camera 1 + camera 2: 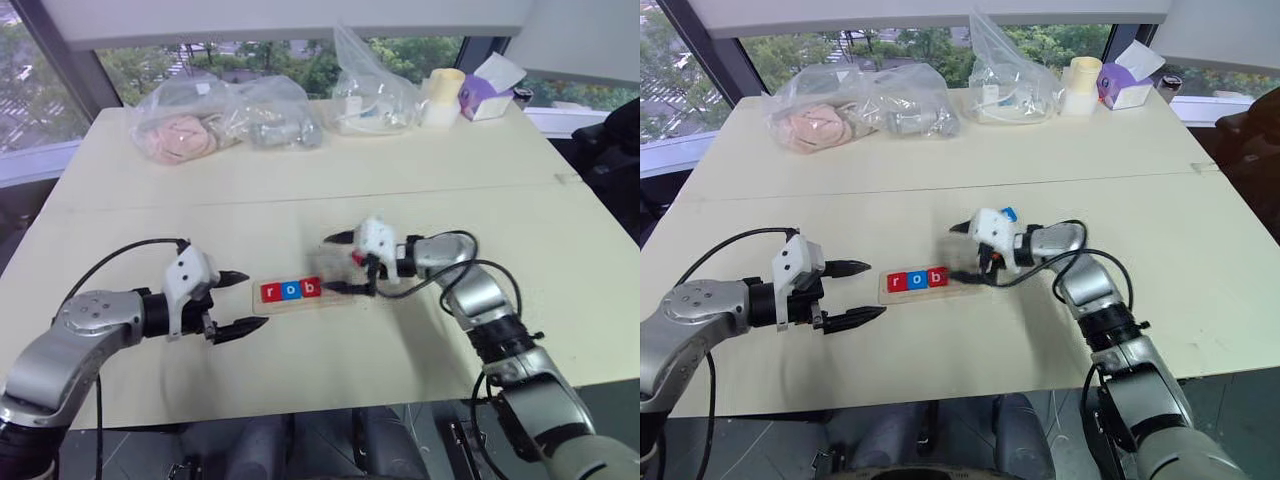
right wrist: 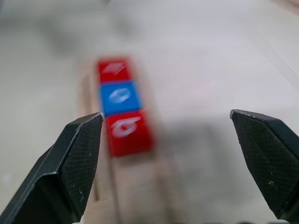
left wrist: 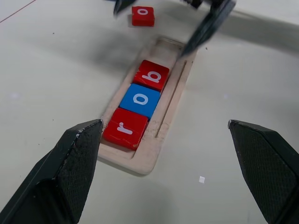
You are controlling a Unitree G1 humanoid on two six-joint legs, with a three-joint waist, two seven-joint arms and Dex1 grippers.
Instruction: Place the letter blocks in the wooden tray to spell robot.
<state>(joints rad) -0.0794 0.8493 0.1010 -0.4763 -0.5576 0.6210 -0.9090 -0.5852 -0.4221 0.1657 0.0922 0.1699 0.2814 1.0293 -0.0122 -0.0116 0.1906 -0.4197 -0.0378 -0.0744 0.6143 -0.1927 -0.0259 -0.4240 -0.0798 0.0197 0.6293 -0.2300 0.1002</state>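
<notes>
So the tray, mid-table, holds r, o, b, and both hands, left and right, gape empty, free to fetch the red o lying just beyond it.

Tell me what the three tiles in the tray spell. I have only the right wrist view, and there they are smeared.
Observer: The letter blocks in the wooden tray read r, o, b: red, blue, red.
Operator: Find me the next o.
Observer: A red o block lies loose on the table, just past the tray's empty end, by the right gripper.
Operator: Report the left gripper.
Observer: The left gripper is open, off the tray's r end, holding nothing.
</notes>
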